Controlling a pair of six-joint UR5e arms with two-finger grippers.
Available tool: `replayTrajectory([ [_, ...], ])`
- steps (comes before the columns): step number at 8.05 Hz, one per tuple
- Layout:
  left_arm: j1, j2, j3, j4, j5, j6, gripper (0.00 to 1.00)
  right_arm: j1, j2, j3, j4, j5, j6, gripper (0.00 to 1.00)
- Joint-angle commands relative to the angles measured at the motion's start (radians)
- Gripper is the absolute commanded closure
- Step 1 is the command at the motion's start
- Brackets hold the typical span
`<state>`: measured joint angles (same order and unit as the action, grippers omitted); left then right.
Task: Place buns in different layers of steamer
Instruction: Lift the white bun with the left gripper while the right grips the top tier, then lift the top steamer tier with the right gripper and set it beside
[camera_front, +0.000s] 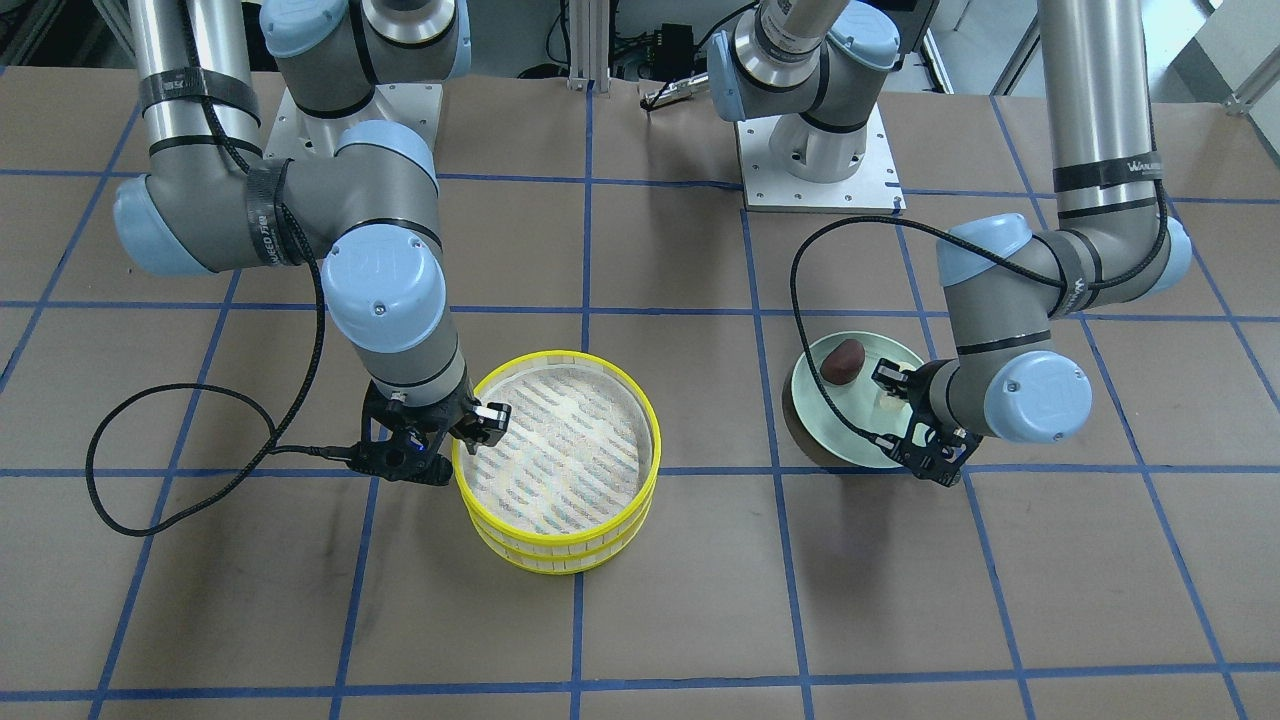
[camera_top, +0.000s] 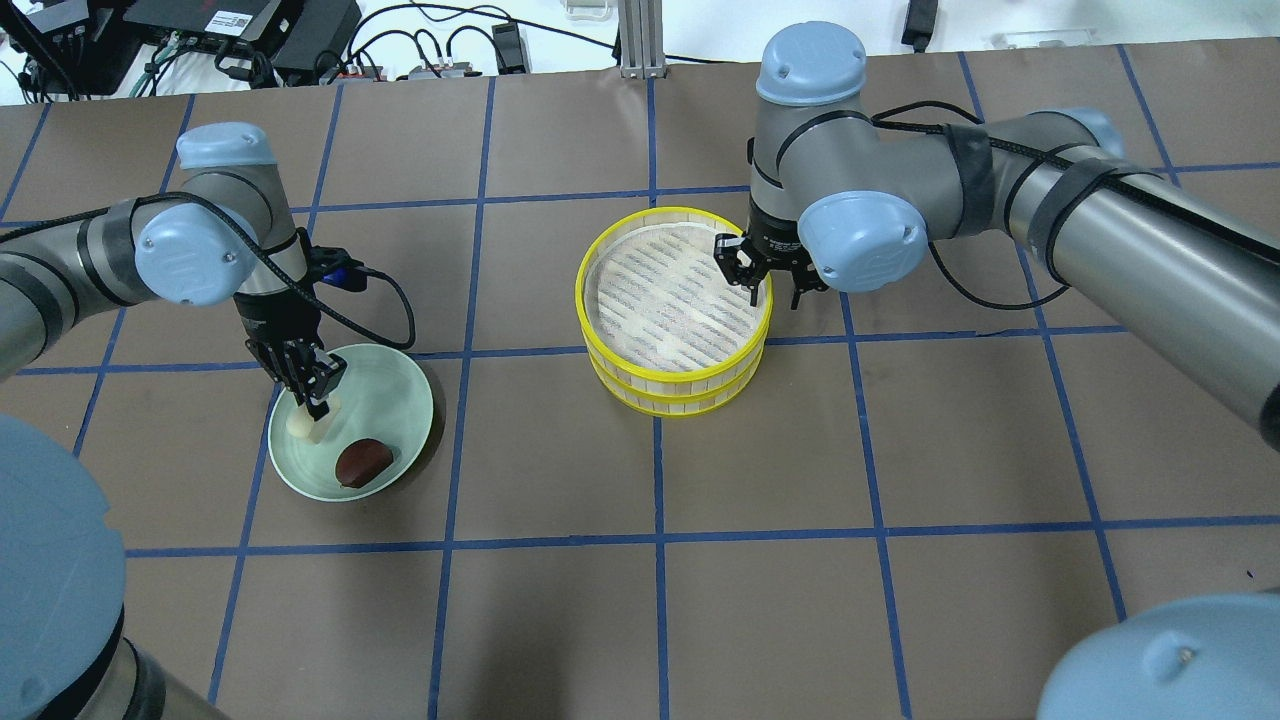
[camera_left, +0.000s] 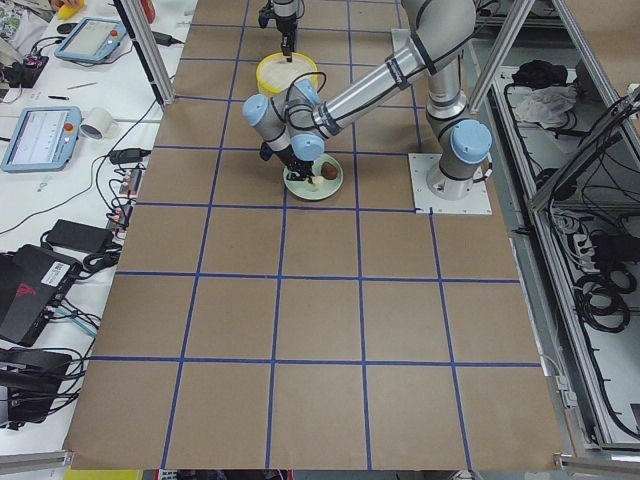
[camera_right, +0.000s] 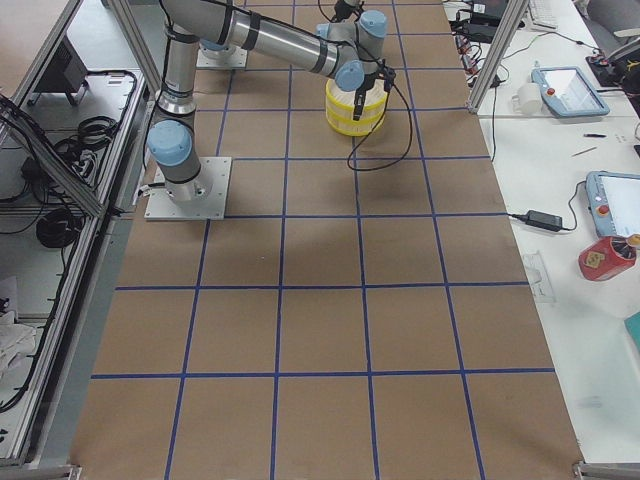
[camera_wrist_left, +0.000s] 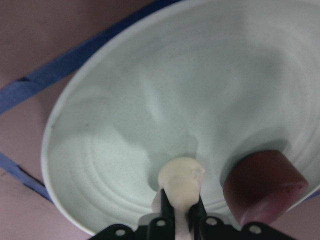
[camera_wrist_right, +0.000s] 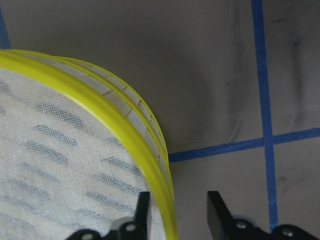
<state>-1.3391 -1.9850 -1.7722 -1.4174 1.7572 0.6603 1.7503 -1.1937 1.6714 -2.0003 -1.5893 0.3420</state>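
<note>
The pale green plate (camera_top: 392, 385) holds the chocolate-brown bun (camera_top: 363, 461) and the cream-white bun (camera_top: 303, 422). My left gripper (camera_top: 318, 400) reaches down into the plate and is shut on the cream-white bun (camera_wrist_left: 181, 177), low over the plate (camera_wrist_left: 150, 100), with the brown bun (camera_wrist_left: 262, 185) right beside it. The two-tier steamer (camera_top: 668, 212) stands stacked, and its top floor holds nothing. My right gripper (camera_top: 748, 272) is open and straddles the top yellow rim (camera_wrist_right: 115, 117), one finger inside and one outside.
The table is brown paper with a blue tape grid (camera_top: 655, 480). A black cable (camera_front: 150, 470) loops in the air beside the right arm. The arm bases (camera_front: 820, 160) stand at the robot's edge of the table.
</note>
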Motion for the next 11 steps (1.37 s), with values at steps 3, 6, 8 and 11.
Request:
replayTrajectory([
  [3, -0.017, 0.124, 0.094, -0.006, -0.034, -0.011, 1.0, 0.0, -0.003, -0.002, -0.003, 0.0, 0.002, 0.76],
  [6, -0.102, 0.204, 0.106, -0.005, -0.077, -0.121, 1.0, 0.0, -0.004, -0.009, -0.003, 0.0, -0.001, 0.84],
  [8, -0.193, 0.248, 0.106, -0.003, -0.106, -0.239, 1.0, 0.0, -0.041, -0.013, 0.009, -0.009, -0.004, 0.84],
  [11, -0.239, 0.262, 0.137, 0.003, -0.166, -0.327, 1.0, -0.018, -0.121, -0.015, 0.047, -0.006, -0.012, 0.84],
])
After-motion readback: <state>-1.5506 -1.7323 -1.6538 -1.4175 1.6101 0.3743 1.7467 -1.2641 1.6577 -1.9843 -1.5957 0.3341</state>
